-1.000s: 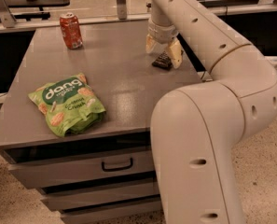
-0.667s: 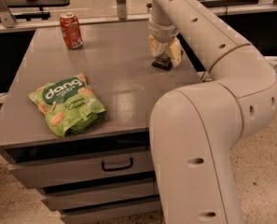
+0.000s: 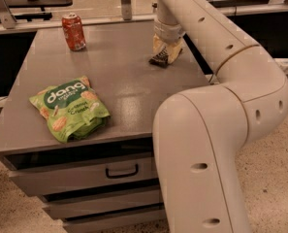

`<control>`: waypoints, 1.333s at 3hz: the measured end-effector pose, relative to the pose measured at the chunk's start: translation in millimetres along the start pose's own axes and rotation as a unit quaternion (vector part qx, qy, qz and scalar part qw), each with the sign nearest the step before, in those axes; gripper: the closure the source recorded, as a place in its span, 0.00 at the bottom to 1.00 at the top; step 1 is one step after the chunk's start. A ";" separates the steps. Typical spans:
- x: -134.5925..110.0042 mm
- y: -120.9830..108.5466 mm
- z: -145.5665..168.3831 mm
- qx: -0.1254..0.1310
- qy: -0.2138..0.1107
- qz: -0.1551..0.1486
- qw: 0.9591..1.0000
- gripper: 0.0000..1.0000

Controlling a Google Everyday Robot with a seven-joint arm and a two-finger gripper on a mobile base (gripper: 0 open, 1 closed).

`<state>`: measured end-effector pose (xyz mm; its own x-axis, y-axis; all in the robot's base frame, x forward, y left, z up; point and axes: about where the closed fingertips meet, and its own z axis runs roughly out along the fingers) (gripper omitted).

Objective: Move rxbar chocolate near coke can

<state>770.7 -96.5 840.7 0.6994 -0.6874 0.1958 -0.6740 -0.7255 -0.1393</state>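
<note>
The rxbar chocolate (image 3: 160,58), a small dark bar, sits between the yellowish fingers of my gripper (image 3: 166,51) at the far right of the grey table (image 3: 119,86). The gripper comes straight down from above and is shut on the bar. The bar's lower end hangs tilted, just above or touching the tabletop. The coke can (image 3: 73,31), red with a silver top, stands upright at the far left corner, well to the left of the gripper.
A green dang chip bag (image 3: 70,108) lies at the front left of the table. Drawers (image 3: 85,171) are under the tabletop. My large arm (image 3: 216,130) fills the right side. A shelf and rail run behind the table.
The bar, with the gripper on it, has shifted slightly up and to the left. The can and chip bag have not moved.
</note>
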 end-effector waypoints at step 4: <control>-21.5 -60.8 -96.4 0.235 -0.117 0.046 0.964 1.00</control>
<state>773.7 -34.2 938.5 0.7132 -0.6987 -0.0551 -0.5923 -0.5588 -0.5804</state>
